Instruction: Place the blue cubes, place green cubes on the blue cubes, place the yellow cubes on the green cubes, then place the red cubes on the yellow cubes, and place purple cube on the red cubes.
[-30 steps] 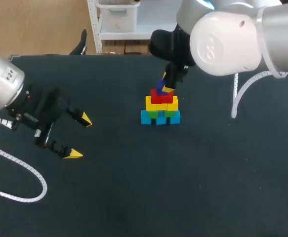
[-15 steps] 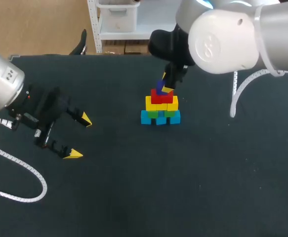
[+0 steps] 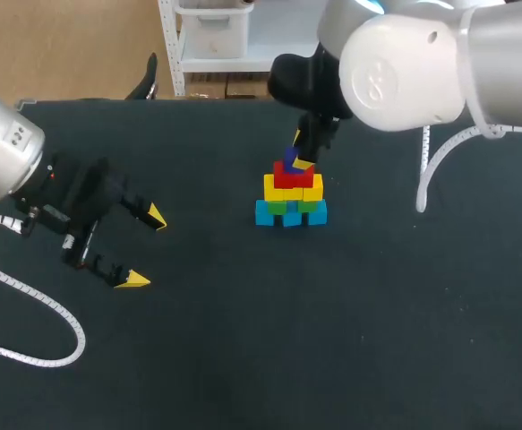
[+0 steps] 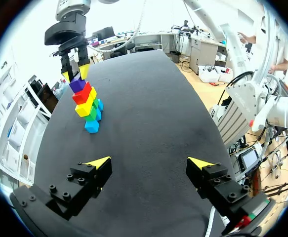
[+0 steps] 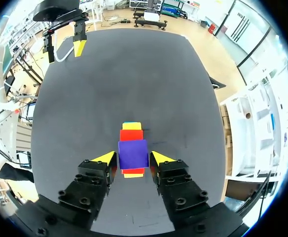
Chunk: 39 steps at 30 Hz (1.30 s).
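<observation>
A stepped tower stands mid-table: blue cubes (image 3: 291,214) at the base, then green (image 3: 289,205), yellow (image 3: 293,189) and red cubes (image 3: 294,176). A purple cube (image 3: 291,161) rests on top, also seen as the purple cube (image 5: 133,154) in the right wrist view. My right gripper (image 5: 133,159) hangs straight over the tower with its yellow tips on either side of the purple cube. A thin gap shows on each side, so it is open. My left gripper (image 3: 144,248) stands wide open and empty over bare table, far to the left of the tower (image 4: 87,106).
The black table top (image 3: 350,322) spreads around the tower on all sides. A white coiled cable (image 3: 28,300) from my left arm lies on the table's near left part. Another white cable (image 3: 440,161) hangs at the right behind my right arm.
</observation>
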Tool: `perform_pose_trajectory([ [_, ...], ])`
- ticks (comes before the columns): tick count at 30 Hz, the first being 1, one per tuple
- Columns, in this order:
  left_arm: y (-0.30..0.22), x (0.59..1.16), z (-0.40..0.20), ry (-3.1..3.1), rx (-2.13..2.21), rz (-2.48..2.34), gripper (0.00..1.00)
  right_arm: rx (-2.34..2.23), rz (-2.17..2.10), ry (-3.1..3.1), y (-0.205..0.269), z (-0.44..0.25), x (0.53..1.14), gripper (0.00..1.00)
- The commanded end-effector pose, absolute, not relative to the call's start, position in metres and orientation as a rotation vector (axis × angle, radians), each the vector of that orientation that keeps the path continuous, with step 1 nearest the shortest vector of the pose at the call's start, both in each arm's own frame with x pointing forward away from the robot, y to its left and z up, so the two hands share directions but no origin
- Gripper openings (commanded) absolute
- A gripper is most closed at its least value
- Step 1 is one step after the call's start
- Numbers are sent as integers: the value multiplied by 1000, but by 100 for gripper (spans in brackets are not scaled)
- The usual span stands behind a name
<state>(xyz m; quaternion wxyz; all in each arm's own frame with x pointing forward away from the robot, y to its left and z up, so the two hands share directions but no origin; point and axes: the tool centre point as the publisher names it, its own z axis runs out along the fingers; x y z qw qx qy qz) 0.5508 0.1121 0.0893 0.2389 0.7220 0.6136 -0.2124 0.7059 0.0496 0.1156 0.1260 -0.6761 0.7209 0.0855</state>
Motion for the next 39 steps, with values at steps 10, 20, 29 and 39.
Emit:
perform_pose_trajectory([
  [10,113,551,89,1676,1977,-582,100,-1968,238,2092,48,118,708,100],
  [20,113,551,89,1676,1977,-582,100,-1778,300,1998,28,129,712,100],
  [29,113,551,89,1676,1977,-582,100,-1651,430,1939,-12,127,705,100],
  [39,113,551,89,1676,1977,-582,100,-1552,649,1905,-51,113,679,100],
])
